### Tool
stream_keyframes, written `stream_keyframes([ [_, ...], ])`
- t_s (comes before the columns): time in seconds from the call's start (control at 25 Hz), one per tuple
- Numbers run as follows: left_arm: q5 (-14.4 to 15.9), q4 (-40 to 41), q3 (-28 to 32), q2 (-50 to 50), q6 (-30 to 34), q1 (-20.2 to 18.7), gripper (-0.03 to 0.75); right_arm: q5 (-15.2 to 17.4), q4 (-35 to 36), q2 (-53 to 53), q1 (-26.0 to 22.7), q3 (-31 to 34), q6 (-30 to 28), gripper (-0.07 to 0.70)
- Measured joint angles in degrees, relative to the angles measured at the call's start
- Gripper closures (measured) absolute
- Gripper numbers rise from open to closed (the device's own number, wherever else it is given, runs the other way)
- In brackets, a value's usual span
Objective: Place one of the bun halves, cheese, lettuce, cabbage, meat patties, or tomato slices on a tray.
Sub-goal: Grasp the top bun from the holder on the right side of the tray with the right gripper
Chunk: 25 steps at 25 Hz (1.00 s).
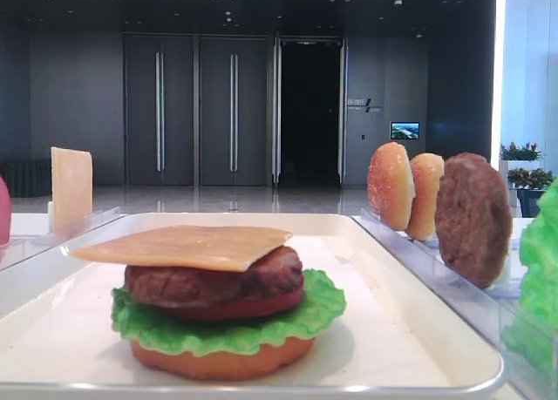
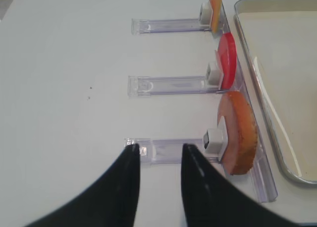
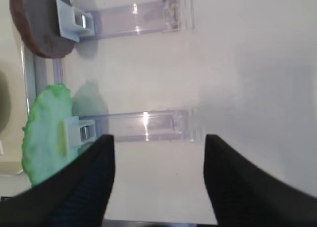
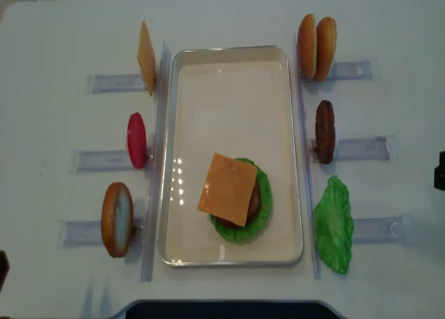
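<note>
On the white tray (image 4: 229, 50) stands a stack: bun base (image 1: 218, 358), lettuce (image 1: 218, 328), tomato slice (image 1: 235, 308), meat patty (image 1: 209, 282) and a cheese slice (image 4: 228, 188) on top. My left gripper (image 2: 158, 149) hovers open and empty over the table left of the tray, its tips above the clear rack holding an orange-brown bun half (image 2: 240, 133). My right gripper (image 3: 158, 138) is wide open and empty over the table right of the tray, beside the racked lettuce leaf (image 3: 47, 133). Two sesame bun tops (image 4: 316, 46) stand upright in the far right rack.
The left racks also hold a tomato slice (image 4: 137, 140) and a cheese slice (image 4: 146, 57). A meat patty (image 4: 325, 131) stands in the middle right rack. Clear plastic rails (image 4: 156, 159) run along both long sides of the tray.
</note>
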Motion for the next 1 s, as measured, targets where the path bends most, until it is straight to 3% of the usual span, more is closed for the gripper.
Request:
stream_keyframes([
  [0.4, 0.0, 0.0, 0.0, 0.0, 0.0, 0.0, 0.601, 0.9, 0.0, 19.9, 0.0, -17.7, -1.4, 0.220],
  [0.68, 0.0, 0.0, 0.0, 0.0, 0.0, 0.0, 0.683, 3.4, -0.2, 31.8, 0.5, -30.8, -1.4, 0.220],
  [1.0, 0.0, 0.0, 0.0, 0.0, 0.0, 0.0, 0.714, 4.3, -1.3, 43.3, 2.6, -42.4, -1.7, 0.220],
])
